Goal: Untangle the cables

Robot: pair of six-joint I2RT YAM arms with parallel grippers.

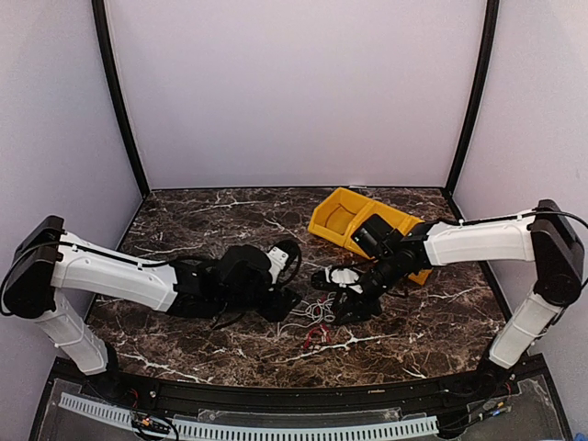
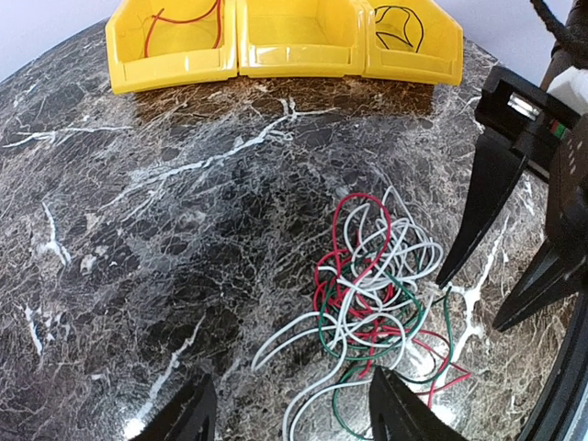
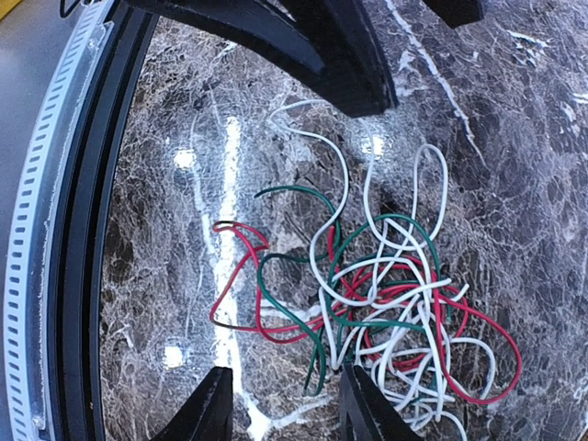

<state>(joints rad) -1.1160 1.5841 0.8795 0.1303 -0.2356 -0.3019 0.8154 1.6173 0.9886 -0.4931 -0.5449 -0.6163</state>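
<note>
- My left pincer (image 2: 289,377) hangs low over the tabletop (image 2: 138,230). It is released, fingers spread wide and clamping nothing. A white and a green strand lie loose on the marble between them.
- Just ahead of it sit the cables (image 2: 367,285), a knot of white, red and green wire heaped flat on the marble.
- My right pincer (image 3: 285,369) faces the knot from the opposite side. It is also spread and empty, its tips just beside the knot's edge, with green ends lying between them.
- I judge the step in hand to be choosing one strand to draw out. The wires are thoroughly interlaced, so most of the work remains.
- The next move calls for one pincer to drop its tips right onto the marble and clench a single thin strand, probably a green one between my right pincer's tips. The other should pin the heap before a slow pull.
- Well beyond the knot stand the yellow bins (image 2: 303,62). One holds a red wire (image 2: 184,18), another a black wire (image 2: 400,28), and I take them as where freed strands go.
</note>
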